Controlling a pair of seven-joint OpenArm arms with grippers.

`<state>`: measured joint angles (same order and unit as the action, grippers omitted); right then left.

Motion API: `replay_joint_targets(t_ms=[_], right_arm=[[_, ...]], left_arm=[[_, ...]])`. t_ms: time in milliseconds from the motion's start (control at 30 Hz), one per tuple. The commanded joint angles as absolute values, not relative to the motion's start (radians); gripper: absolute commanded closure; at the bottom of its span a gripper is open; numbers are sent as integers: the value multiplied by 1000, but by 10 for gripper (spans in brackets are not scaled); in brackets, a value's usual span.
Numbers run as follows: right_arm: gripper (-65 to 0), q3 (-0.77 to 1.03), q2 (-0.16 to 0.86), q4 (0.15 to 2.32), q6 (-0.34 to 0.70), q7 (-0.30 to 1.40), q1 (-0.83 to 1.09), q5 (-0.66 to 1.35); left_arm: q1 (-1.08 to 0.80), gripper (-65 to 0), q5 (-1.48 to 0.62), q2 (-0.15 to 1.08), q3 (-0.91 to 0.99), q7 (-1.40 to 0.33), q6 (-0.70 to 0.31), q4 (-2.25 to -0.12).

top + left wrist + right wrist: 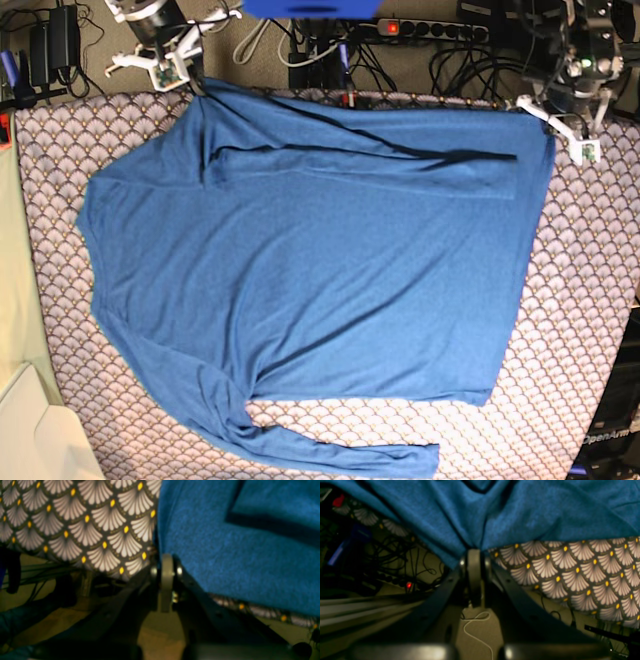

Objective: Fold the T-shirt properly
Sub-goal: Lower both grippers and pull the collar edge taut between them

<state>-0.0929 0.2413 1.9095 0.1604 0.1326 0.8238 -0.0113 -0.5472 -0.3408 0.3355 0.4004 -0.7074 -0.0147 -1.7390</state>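
Blue T-shirt point(310, 270) lies spread on the table cover point(590, 300), its far corners clamped by the left gripper point(167, 557) and right gripper point(473, 552).

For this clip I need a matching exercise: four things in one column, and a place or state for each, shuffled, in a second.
Things
1. left gripper
2. right gripper
3. T-shirt
4. table cover

Places or states
A. scallop-patterned, lying under the shirt
B. spread flat, one sleeve folded across the body
C. shut on the shirt's hem corner, at the base view's upper right
D. shut on bunched shirt fabric, at the base view's upper left

Pairs: 1-C, 2-D, 3-B, 4-A
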Motion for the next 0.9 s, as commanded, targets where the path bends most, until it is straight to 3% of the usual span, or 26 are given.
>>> replay_joint_targets(t_ms=[0,567,867], right_arm=[[0,-90,248,1929,157,108,835,-7],[0,-90,268,1952,157,120,736,-7],[0,-99,268,1948,194,318,549,-7]], left_arm=[[-556,-4,-334,360,407,-691,-7,-1767],[-354,-4,-326,364,410,-920,-7,-1787],[-243,-4,-325,364,404,-986,-7,-1782]])
